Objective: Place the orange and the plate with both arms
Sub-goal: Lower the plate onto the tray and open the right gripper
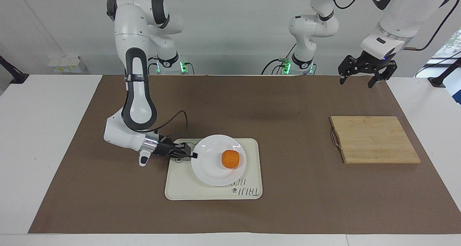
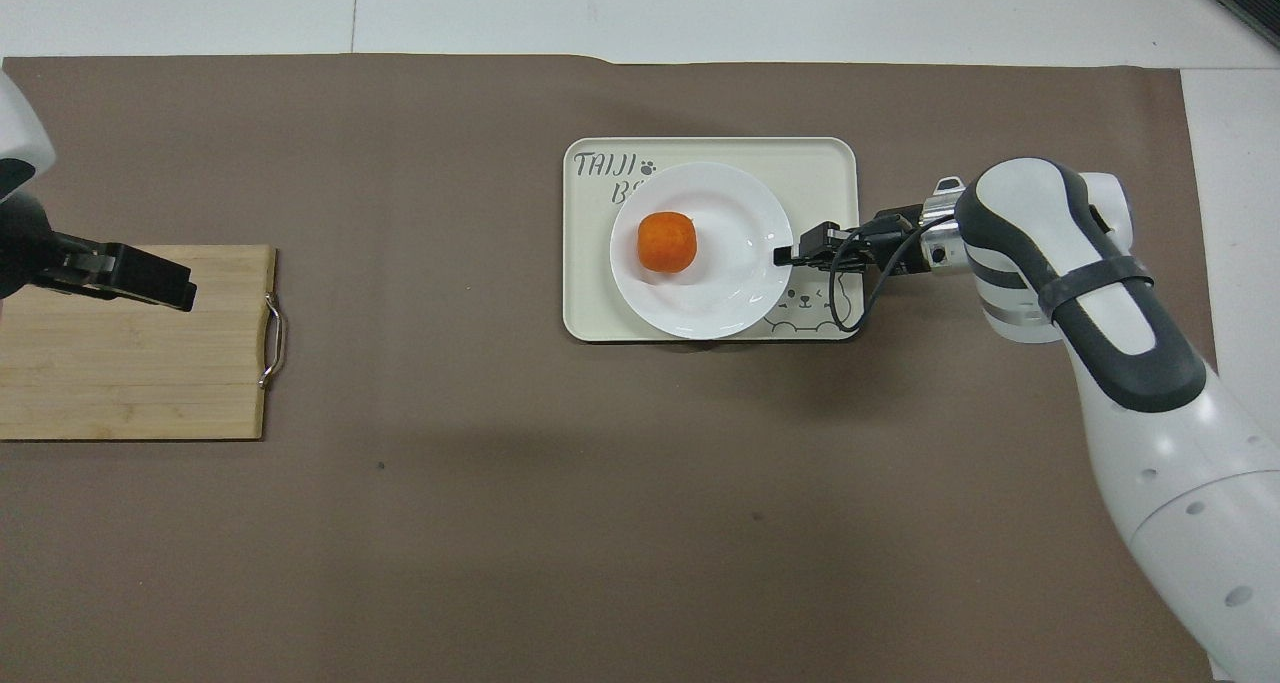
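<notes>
The white plate (image 1: 212, 172) (image 2: 720, 298) lies low on the cream tray (image 1: 180, 188) (image 2: 815, 163), as far as I can see resting on it. The orange (image 1: 230, 159) (image 2: 666, 242) sits on the plate, off its middle toward the left arm's end of the table. My right gripper (image 1: 193, 155) (image 2: 782, 256) is low and level, shut on the plate's rim at the right arm's end. My left gripper (image 1: 362, 76) (image 2: 150, 278) is open and empty, raised over the wooden board's edge, and waits.
A wooden cutting board (image 1: 374, 139) (image 2: 130, 363) with a metal handle lies on the brown mat at the left arm's end. The tray carries a bear drawing (image 2: 805, 303) and lettering.
</notes>
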Available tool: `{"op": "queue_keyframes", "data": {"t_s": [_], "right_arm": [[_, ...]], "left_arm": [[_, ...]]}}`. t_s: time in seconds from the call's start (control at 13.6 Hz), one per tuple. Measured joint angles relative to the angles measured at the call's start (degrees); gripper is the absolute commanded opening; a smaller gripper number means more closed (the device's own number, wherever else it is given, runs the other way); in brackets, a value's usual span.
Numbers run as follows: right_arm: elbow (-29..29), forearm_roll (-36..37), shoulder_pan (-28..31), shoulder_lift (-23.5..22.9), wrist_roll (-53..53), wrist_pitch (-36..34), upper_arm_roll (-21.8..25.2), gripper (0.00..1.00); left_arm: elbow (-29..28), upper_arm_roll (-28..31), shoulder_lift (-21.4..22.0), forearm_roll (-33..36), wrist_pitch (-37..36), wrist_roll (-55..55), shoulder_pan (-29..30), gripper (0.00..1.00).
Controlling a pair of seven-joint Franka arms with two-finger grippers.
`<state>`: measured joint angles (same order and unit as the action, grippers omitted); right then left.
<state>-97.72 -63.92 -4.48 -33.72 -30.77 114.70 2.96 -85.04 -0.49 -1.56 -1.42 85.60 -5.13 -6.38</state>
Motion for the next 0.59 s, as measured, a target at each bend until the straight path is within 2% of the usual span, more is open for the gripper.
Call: {"op": "queue_keyframes", "data": {"t_s": [0.07,0.22,0.29,0.37,0.59], "right_arm": [[-0.1,0.2,0.2,0.0,-0.1,-0.2,0.0,0.03],[-0.3,0.3,0.4,0.1,-0.1,-0.3,0.0,0.79],[-0.4,0.7,0.4,0.1,-0.1,-0.3,0.0,0.94],[-0.5,0.9,0.4,0.1,-0.1,-0.2,0.0,1.00],[-0.3,1.5,0.5,0.6,0.2,0.0,0.3,1.00]], "left_arm": [[0.0,0.0,0.0,0.0,0.0,0.0,0.0,1.00],[0.0,0.0,0.0,0.0,0.0,0.0,0.0,1.00],[0.0,0.0,0.0,0.0,0.0,0.0,0.0,1.00],[0.0,0.0,0.0,0.0,0.0,0.0,0.0,1.00],[0.0,0.0,0.0,0.0,0.0,0.0,0.0,1.00]]}}
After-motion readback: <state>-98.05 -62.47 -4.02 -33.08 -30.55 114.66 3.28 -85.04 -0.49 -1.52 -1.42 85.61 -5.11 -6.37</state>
